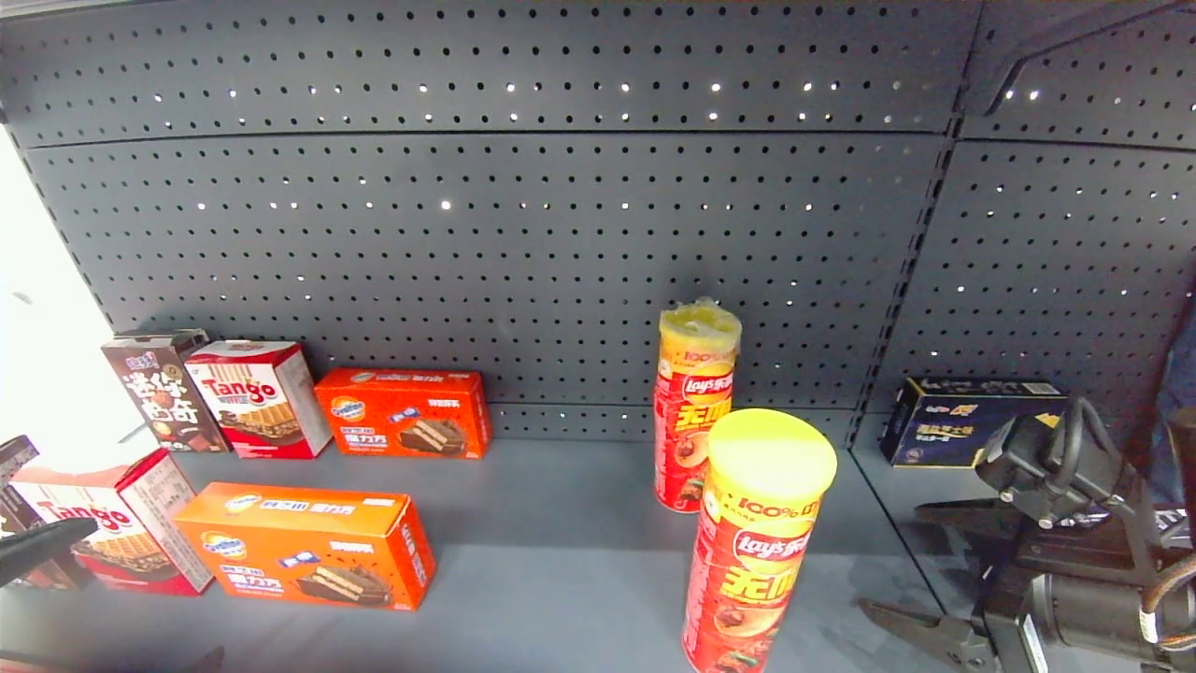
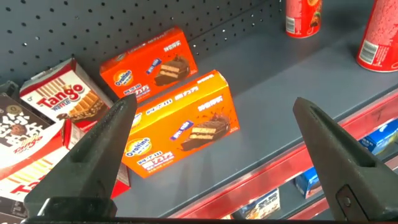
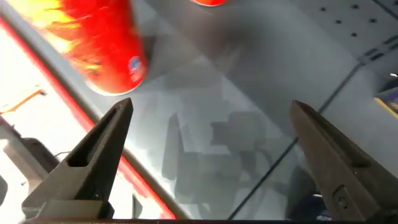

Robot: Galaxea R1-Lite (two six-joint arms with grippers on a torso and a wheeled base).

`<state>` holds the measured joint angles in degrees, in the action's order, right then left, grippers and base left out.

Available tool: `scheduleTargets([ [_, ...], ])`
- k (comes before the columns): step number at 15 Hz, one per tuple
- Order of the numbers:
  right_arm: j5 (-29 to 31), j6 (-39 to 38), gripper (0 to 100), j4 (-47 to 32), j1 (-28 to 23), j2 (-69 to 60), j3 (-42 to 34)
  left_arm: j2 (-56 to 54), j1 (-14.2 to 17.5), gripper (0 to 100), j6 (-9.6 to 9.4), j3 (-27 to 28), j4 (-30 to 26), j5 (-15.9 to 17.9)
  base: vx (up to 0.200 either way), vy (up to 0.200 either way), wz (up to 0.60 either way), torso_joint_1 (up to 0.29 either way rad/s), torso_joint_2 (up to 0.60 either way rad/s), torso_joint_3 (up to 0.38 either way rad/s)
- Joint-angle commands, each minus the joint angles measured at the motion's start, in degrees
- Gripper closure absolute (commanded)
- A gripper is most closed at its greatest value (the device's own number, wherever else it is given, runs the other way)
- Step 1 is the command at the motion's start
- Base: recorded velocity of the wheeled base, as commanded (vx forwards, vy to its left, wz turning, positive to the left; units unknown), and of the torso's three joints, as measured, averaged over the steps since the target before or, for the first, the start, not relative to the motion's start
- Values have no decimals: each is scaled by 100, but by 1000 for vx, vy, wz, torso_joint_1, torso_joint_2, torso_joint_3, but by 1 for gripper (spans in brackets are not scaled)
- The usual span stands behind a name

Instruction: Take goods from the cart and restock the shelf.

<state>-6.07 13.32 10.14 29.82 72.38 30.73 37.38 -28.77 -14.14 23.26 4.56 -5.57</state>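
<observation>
Nearer chip can [image 1: 752, 551] on shelf [image 1: 561, 579], just beside right gripper [image 1: 892, 559], fingers [image 3: 99, 155] spread and empty, left gripper [image 2: 214, 102] fingers [image 2: 93, 162] likewise spread

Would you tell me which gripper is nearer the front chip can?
Right. The right gripper is just right of the front chip can; the left gripper hangs far left.

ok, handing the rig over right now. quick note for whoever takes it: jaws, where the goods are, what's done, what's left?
Left gripper: jaws open, empty, by the boxes at the left end of the shelf.
Right gripper: jaws open, empty, just right of the front can.
Goods: front can and back can upright; two orange boxes; two red-and-white boxes and two brown boxes at the left; a dark box in the next bay.
Done: these are on the shelf.
Left: probably fetch more from the cart.
</observation>
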Motion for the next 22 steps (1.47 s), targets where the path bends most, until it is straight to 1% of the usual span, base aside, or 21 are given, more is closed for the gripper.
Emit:
scheduleTargets([
  [1, 27, 4, 0, -4, 6, 110, 38, 42, 3, 0, -1, 12, 1, -5, 0, 0, 0, 0, 0, 0],
  [10, 71, -40, 0, 93, 428, 620, 416, 42, -6, 0, -1, 56, 1, 12, 0, 0, 0, 0, 0, 0],
  [22, 62, -40, 0, 128, 630, 910, 495, 94, -6, 0, -1, 38, 1, 12, 0, 0, 0, 0, 0, 0],
])
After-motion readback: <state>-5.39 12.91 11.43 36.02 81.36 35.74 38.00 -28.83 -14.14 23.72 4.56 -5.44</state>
